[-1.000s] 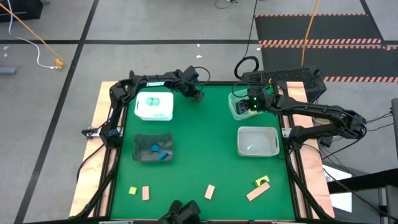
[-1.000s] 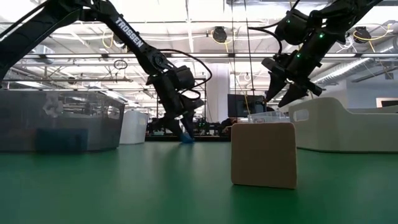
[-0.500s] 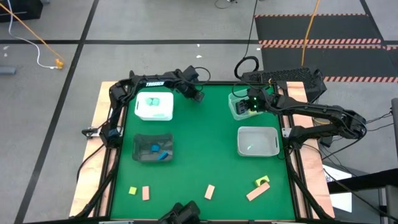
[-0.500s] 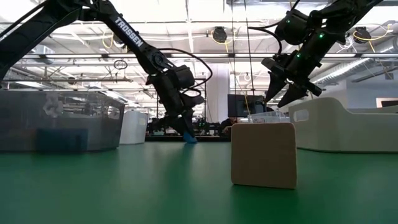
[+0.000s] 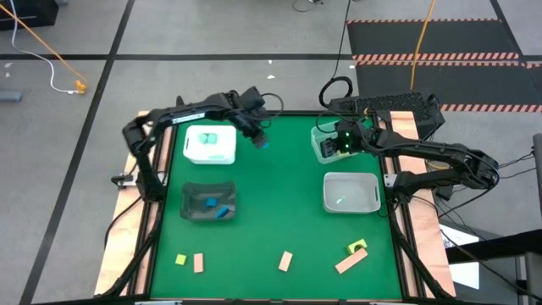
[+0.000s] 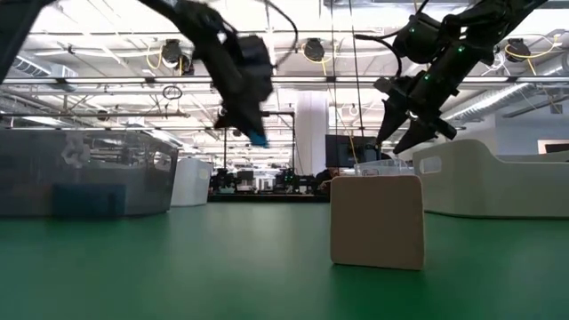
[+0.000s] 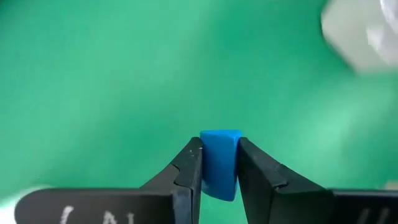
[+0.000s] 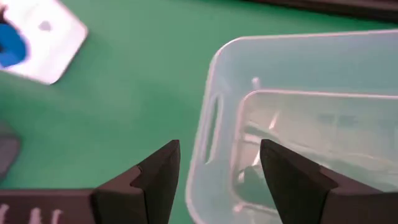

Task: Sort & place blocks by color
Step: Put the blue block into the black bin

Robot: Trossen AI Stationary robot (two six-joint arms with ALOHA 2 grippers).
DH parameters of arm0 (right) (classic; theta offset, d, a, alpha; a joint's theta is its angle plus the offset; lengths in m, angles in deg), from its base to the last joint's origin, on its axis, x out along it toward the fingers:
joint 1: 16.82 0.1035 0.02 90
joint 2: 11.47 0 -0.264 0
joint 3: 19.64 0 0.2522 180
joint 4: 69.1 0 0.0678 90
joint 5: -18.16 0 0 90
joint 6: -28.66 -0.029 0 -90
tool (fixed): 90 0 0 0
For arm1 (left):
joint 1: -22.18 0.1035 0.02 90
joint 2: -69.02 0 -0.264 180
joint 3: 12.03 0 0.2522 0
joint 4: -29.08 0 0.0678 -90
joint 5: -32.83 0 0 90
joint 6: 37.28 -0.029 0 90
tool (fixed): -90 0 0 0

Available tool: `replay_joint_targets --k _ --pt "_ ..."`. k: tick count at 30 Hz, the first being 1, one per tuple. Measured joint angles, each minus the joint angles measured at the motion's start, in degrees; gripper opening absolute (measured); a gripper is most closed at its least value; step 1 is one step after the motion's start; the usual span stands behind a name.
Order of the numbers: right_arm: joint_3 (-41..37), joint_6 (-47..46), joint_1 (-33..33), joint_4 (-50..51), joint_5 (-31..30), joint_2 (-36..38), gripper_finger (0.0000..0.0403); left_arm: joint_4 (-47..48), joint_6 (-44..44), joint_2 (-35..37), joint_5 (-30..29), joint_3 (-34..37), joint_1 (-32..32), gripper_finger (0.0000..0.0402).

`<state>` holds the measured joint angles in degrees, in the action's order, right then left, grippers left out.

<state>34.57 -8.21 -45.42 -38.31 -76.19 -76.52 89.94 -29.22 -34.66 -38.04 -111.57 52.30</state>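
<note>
The left gripper [image 7: 219,163] is clenched on a blue block [image 7: 219,163], held clear above the green table [image 5: 279,195] just beside the white tray [image 5: 193,152], on that tray's side toward the table's middle. In the low view the block hangs well off the surface, so the step in hand looks like carrying a picked blue piece. The grey tray [image 5: 191,193], on the near side of the white tray, already holds two blue blocks [image 5: 217,207], so the next move likely calls for swinging over it and letting go there. The white tray holds a teal-green block [image 5: 210,138].

The right gripper [image 8: 217,177] hovers with its fingers spread over the small clear tray [image 5: 325,144], across the table from the white tray, holding nothing. Tan bars [image 5: 285,260] and yellow-green blocks [image 5: 357,246] lie unsorted along the table's near edge, well apart from the white tray.
</note>
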Motion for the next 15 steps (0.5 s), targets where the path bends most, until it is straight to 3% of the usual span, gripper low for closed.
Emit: replay_joint_targets --k 7,11,15 --pt "0.0 -0.2 5.2 -8.8 3.0 0.0 0.0212 21.2 -3.1 10.5 -11.1 1.2 -6.6 0.0071" --pt "0.0 -0.2 10.7 -14.3 2.3 0.0 0.0212 28.2 0.6 15.7 -12.8 4.7 -11.3 0.0071" --pt "0.0 -0.3 17.9 -15.5 -2.2 0.0 0.0212 29.7 6.8 21.6 -12.9 11.4 -16.2 0.0071"
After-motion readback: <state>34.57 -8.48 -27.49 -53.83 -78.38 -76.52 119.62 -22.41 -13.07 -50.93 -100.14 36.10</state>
